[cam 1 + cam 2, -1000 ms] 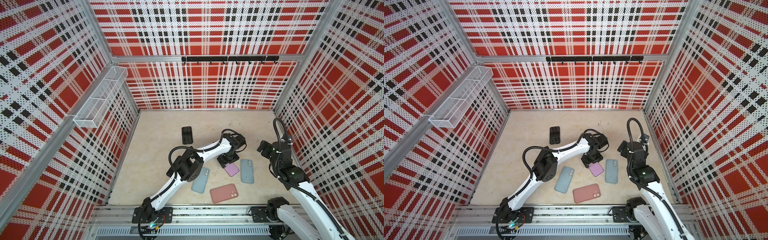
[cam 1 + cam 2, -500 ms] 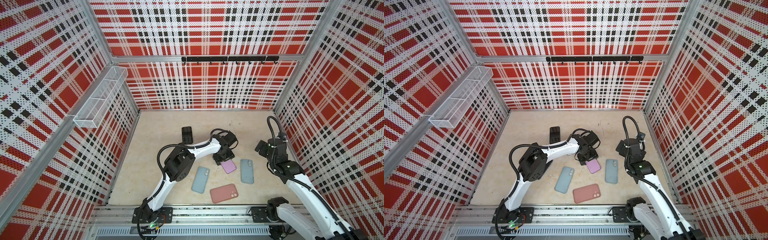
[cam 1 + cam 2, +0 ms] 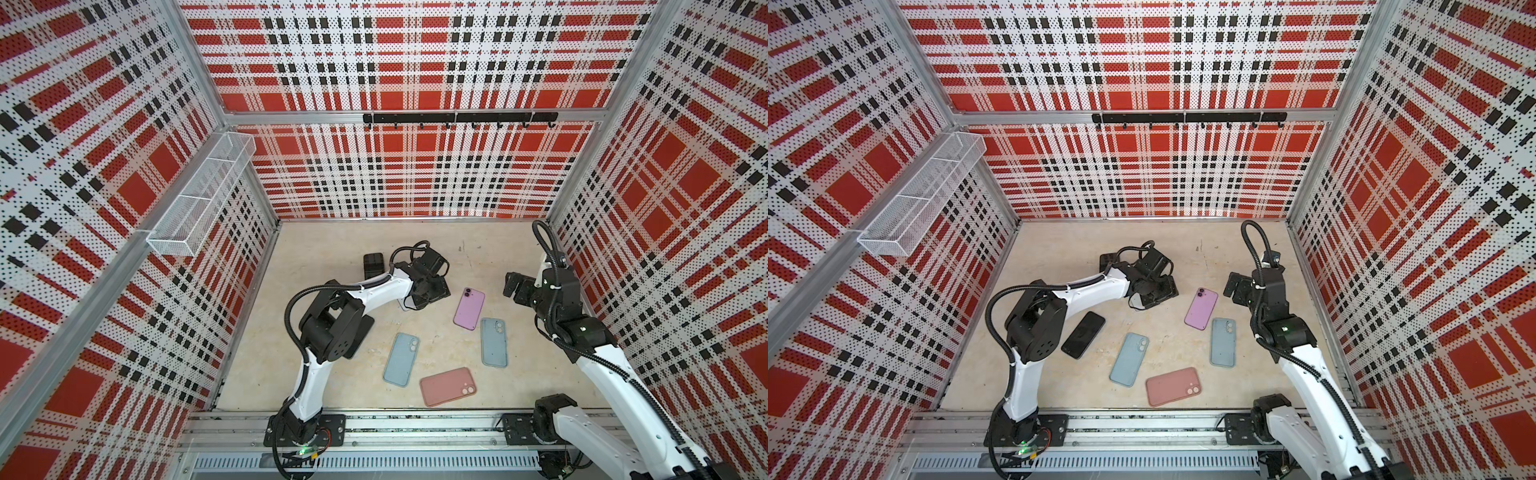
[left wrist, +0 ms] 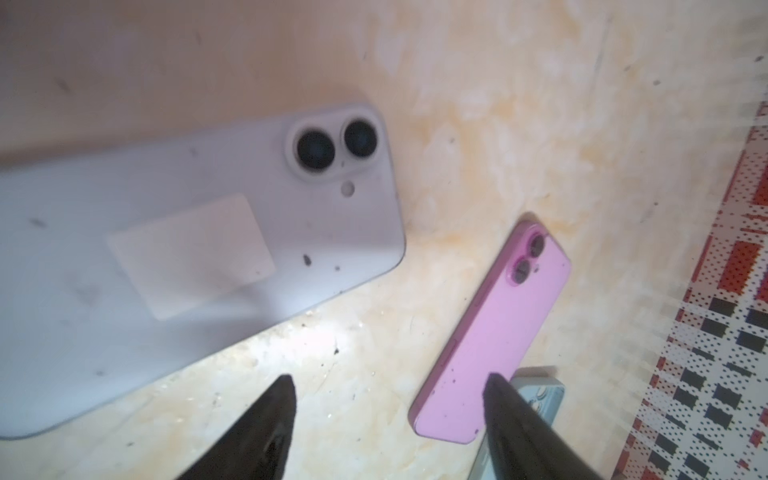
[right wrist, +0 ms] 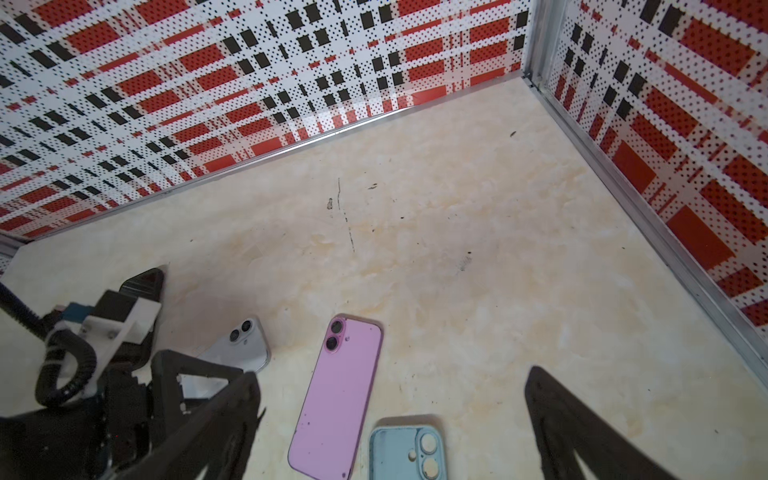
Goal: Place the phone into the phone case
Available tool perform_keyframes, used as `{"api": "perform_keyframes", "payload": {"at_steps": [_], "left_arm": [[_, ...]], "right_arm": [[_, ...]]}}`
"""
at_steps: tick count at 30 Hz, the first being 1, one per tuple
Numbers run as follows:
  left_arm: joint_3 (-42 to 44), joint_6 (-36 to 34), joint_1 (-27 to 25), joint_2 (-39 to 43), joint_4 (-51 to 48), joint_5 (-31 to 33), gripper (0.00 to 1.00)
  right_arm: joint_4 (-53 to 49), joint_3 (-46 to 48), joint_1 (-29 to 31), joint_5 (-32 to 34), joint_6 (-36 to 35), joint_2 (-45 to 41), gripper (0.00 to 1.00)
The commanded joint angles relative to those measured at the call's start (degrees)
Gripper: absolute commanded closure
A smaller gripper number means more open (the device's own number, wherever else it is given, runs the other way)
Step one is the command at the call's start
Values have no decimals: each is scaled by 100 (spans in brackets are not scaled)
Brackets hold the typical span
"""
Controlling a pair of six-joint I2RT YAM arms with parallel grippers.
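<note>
A purple phone (image 3: 469, 308) (image 3: 1201, 308) lies camera side up on the beige floor, one end beside a light blue phone case (image 3: 493, 341) (image 3: 1222, 341) that lies hollow side up. My left gripper (image 3: 428, 286) (image 4: 388, 382) is open just left of the purple phone (image 4: 498, 332), over bare floor beside a white phone (image 4: 187, 257). The right gripper (image 3: 513, 286) (image 5: 392, 374) hangs wide open to the right of the purple phone (image 5: 338, 395) and the blue case (image 5: 405, 453), holding nothing.
A second blue case (image 3: 401, 359) and a salmon case (image 3: 448, 386) lie nearer the front rail. A black phone (image 3: 1084, 334) lies by the left arm's elbow. A black block (image 3: 372, 266) sits behind the left gripper. Plaid walls close in three sides.
The left gripper has pulled back and left off the purple phone, which now lies fully uncovered. The right gripper has moved toward the back wall.
</note>
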State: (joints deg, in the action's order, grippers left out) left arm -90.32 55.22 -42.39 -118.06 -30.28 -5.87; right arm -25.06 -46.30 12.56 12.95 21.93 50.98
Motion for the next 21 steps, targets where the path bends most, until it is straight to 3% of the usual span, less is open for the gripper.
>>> {"api": "perform_keyframes", "payload": {"at_steps": [1,6,11,15,21], "left_arm": [[-371,-951,13,405,-409,401,17],[-699,-2488,-169,609,-1018,1002,3],[-1524,-3330,-649,126,-1973,1523,1],[-2423,-3524,-1196,-667,-2676,1847,0],[-2913,-3278,-1602,-1289,-2702,1604,1]], "right_arm": [[-5,-410,-113,-211,-102,285,0],[-948,-971,-595,-1010,327,1182,0],[-1124,-896,-1230,-1336,674,1582,0],[-990,-743,-1609,-1620,809,1713,0],[-900,-726,-1852,-1485,747,1695,0]]}}
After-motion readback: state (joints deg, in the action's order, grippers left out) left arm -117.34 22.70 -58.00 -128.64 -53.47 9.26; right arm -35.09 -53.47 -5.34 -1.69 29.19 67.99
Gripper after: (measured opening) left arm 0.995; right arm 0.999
